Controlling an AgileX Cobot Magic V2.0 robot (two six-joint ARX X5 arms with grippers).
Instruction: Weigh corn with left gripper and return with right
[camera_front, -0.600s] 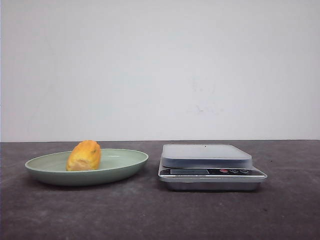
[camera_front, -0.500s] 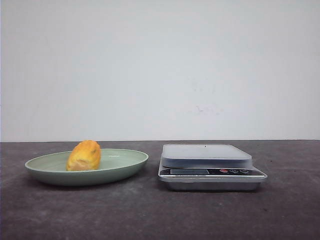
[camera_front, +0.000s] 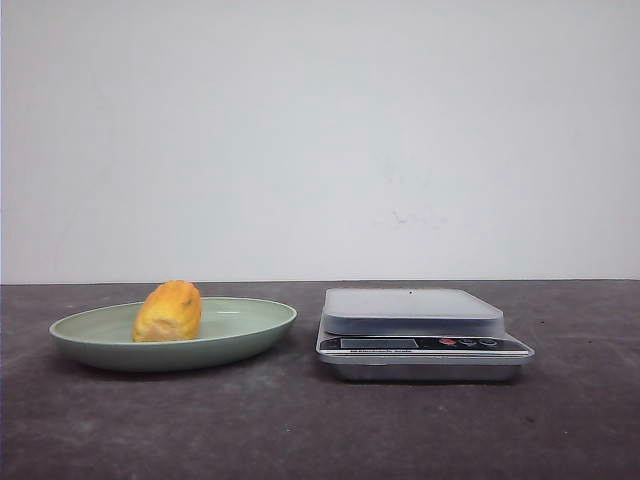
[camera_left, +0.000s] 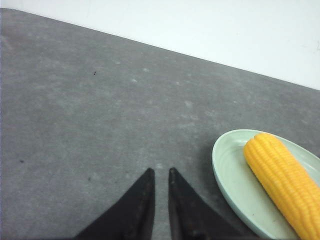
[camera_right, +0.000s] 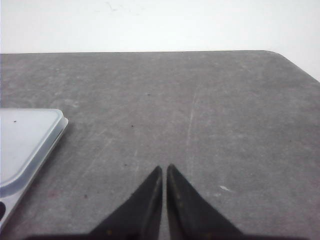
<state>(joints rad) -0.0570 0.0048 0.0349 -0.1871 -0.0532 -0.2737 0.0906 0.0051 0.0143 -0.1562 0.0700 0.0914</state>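
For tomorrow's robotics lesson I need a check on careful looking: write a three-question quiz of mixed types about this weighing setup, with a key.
1. True or false: the corn already lies on the scale.
2. Multiple choice: the left gripper is A) shut on the corn, B) nearly closed, holding nothing, beside the green dish, C) not in view.
3. Fill in: in the right wrist view, the right gripper hangs over the bare grey ____, beside the scale.

Key: 1 false, it lies in the dish; 2 B; 3 table.
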